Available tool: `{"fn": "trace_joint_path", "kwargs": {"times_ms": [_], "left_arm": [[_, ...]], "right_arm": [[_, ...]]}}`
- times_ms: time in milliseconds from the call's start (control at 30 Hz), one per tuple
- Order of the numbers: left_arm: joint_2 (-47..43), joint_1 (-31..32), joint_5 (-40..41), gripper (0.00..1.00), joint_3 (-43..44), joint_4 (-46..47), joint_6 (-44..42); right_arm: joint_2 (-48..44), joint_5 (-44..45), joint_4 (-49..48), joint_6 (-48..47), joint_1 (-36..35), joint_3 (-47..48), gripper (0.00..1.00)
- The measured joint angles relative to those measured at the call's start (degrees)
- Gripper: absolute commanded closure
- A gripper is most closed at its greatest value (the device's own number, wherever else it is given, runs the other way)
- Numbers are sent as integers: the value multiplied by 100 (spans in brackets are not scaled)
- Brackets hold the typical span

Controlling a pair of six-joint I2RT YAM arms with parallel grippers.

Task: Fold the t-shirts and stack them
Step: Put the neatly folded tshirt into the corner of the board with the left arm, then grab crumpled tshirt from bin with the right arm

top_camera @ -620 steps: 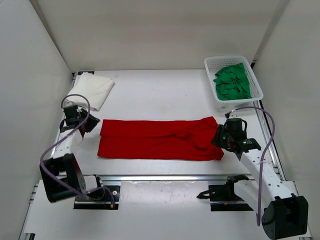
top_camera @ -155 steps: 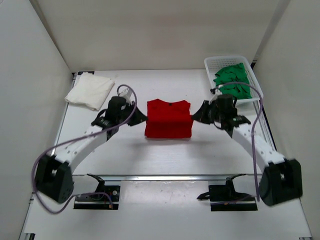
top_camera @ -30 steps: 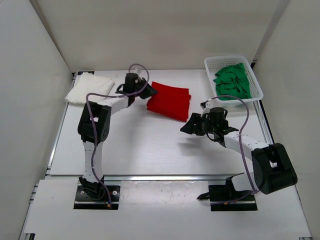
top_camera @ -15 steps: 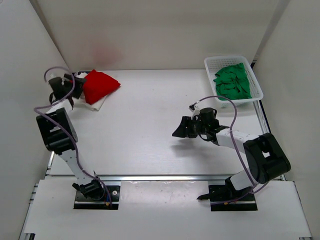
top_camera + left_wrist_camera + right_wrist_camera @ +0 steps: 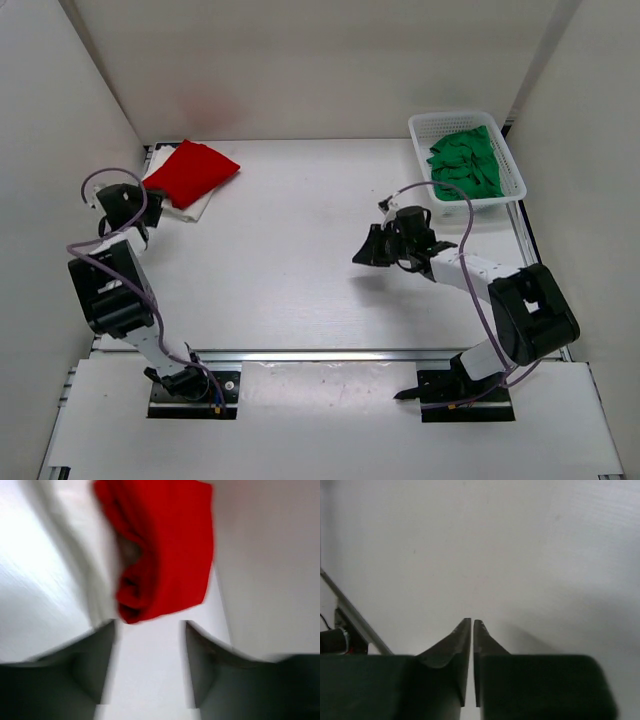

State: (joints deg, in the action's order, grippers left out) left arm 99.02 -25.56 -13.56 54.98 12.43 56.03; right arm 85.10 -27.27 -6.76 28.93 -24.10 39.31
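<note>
The folded red t-shirt (image 5: pixel 192 170) lies on top of the white t-shirt (image 5: pixel 187 208) at the far left of the table. My left gripper (image 5: pixel 140 208) sits just in front of that pile. It is open and empty; in the left wrist view the red t-shirt (image 5: pixel 165 555) lies beyond the fingertips of the left gripper (image 5: pixel 150 625). The green t-shirt (image 5: pixel 465 165) lies crumpled in the white basket (image 5: pixel 515 165). My right gripper (image 5: pixel 360 255) hovers over bare table right of centre. In the right wrist view the right gripper (image 5: pixel 472 621) has its jaws shut on nothing.
White walls close in the table on the left, back and right. A metal rail (image 5: pixel 330 353) runs along the near edge in front of both arm bases. The right arm's cable (image 5: pixel 470 215) loops near the basket.
My left gripper opened, let go of the red t-shirt on the white one and drew back a little. My right gripper shut and shifted slightly.
</note>
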Motion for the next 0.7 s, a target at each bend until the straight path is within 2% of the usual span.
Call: {"fn": "trace_joint_path", "kwargs": {"times_ms": [33,133,200,367,433,533,567,667,700], "left_arm": [[-210,142,127,61,-33,-17,-116],[-839,811,474,73,-155,-46,-345],[-1259,1414,619,78,-214,-101,-529],[-1926,3381,1049,82,-227,-234,-1093],[-1998,4319,1121,81,-341,-162,-1285],[-1873,5383,1106,82,-651,-140,-1497],[-1781,5563,1082,81,-726,-162,-1543],[-1316,5847,1023,81,-927,-175,-1661],[-1178,5855,1003,81,-1025,-175,-1683]], "right_arm": [[11,96,146,-4,63,223,100],[138,487,437,-92,310,1075,100],[289,852,518,-181,560,1722,100],[833,1635,957,-439,1631,3119,100],[1185,1867,1231,-553,2135,3615,100],[1847,2103,1593,-765,2780,4334,99],[2048,2173,1705,-813,2944,4522,97],[2750,2369,2057,-973,3289,5178,73],[3027,2437,2197,-1049,3342,5469,69]]}}
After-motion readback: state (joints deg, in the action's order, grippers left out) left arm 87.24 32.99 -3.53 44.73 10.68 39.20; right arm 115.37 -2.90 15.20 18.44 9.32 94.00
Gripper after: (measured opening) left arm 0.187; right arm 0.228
